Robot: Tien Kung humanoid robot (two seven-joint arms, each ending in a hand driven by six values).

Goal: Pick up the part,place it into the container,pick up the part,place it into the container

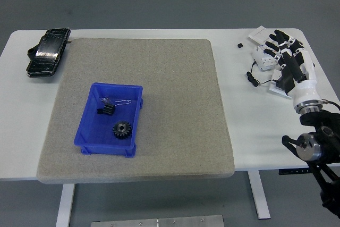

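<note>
A blue container [109, 119] sits on the grey mat [175, 94], left of centre. Inside it lie a black gear [122, 129] near the front and a small black part [106, 110] with a thin wire behind it. My right hand [289, 57] hovers over the table's right side, far from the container, fingers spread and holding nothing. My left arm does not appear.
A black pouch [48, 51] lies at the table's far left corner. Small white items and a black cable [263, 67] sit under and beside my right hand, with a tiny black piece [240, 45] near them.
</note>
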